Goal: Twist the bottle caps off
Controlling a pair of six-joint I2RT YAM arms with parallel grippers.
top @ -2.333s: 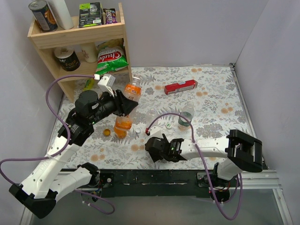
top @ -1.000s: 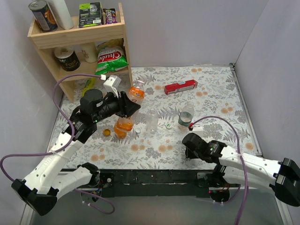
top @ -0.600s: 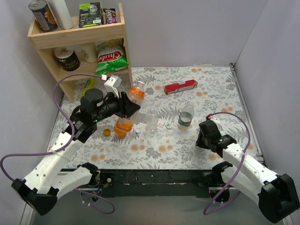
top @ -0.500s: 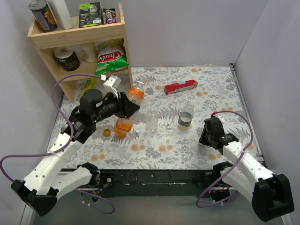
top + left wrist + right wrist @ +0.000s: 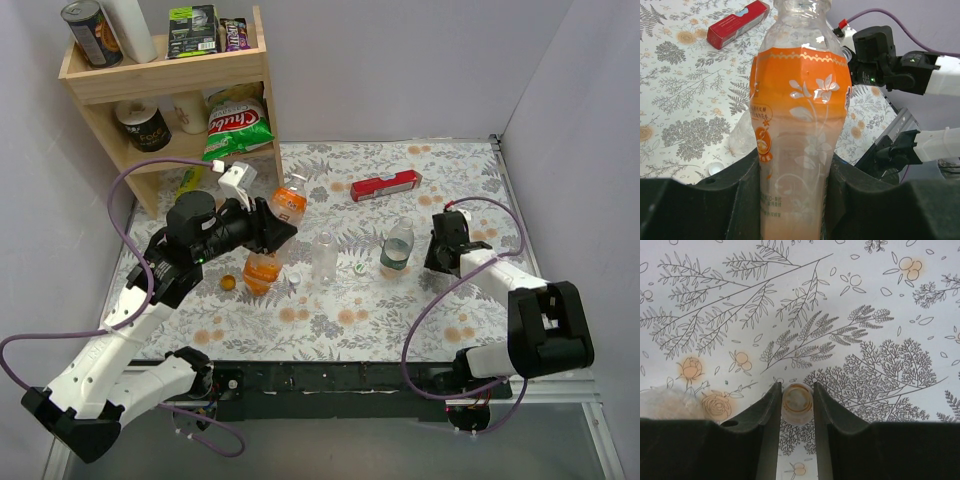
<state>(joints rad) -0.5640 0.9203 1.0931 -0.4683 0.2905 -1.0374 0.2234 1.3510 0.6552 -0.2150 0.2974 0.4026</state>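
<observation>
While my left jaws clench the slim orange bottle [image 5: 800, 125] at 11 o'clock of the clear bottle [image 5: 323, 258], my right jaws pinch a pale cap [image 5: 797, 402] at 3 o'clock of the green-labelled bottle [image 5: 397, 248].

Gap btwn clear bottle [image 5: 323, 256] & green-label bottle [image 5: 397, 247]; shelf [image 5: 170, 80] blocks rear-left.

Slim orange bottle [image 5: 799, 125]: uncapped, tilted in my left claw [image 5: 792, 197]. Pale cap [image 5: 797, 402]: pinched in my right claw [image 5: 797, 407]. Orange cap [image 5: 228, 283], white cap [image 5: 294, 278], green cap [image 5: 358, 268] lie beside two standing bottles [image 5: 323, 255].
</observation>
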